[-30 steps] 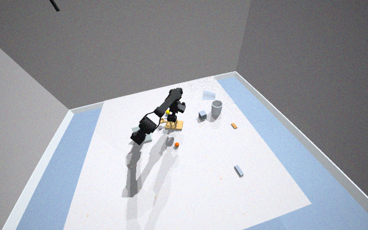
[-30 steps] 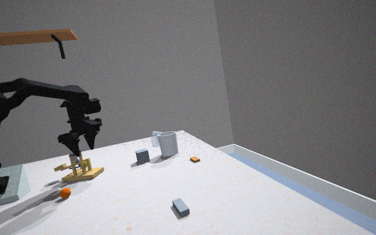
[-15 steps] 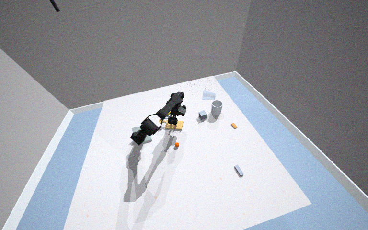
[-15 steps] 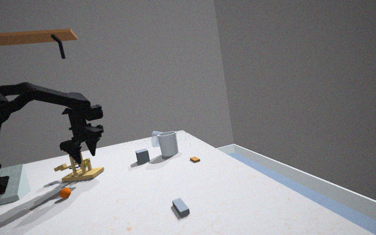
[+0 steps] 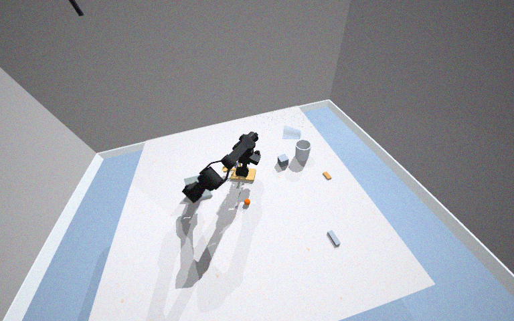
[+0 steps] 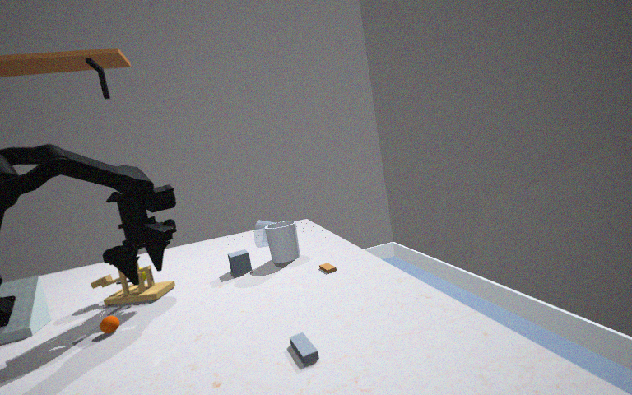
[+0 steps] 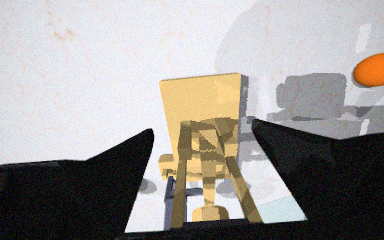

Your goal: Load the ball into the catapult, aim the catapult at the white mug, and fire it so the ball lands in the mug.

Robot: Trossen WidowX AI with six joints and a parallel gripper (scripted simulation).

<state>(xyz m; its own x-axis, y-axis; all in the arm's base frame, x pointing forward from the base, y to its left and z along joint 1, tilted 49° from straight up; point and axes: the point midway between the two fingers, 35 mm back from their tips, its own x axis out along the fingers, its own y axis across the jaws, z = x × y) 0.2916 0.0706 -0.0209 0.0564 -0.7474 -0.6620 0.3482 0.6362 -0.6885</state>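
Open, empty gripper [image 6: 148, 276] [image 7: 202, 128] just above the wooden catapult [image 5: 247, 174] [image 6: 160, 290] [image 7: 202, 97]. Orange ball [image 5: 247, 201] [image 6: 109, 324] [image 7: 371, 70] on the tabletop near the catapult; mug [image 5: 302, 152] [image 6: 282, 243] well apart from the catapult, upright.

wood-look catapult [image 6: 155, 292] [image 7: 202, 97], matt orange ball [image 5: 247, 202] [image 6: 109, 324] [image 7: 371, 70], smooth mug [image 5: 302, 152] [image 6: 282, 243]

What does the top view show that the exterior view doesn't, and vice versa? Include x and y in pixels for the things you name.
Only top: the blue strip [image 5: 75, 211] along the left side.
Only exterior: the wooden beam [image 6: 65, 63] overhead.
Both: the open claw [image 5: 242, 173] [image 6: 147, 276] at the catapult [image 5: 249, 174] [image 6: 159, 290], orange ball [image 5: 247, 201] [image 6: 109, 324], mug [image 5: 302, 154] [image 6: 283, 243], dark cube [image 5: 282, 160] [image 6: 239, 264], small orange block [image 5: 326, 175] [image 6: 327, 268] and grey bar [image 5: 333, 238] [image 6: 304, 348].
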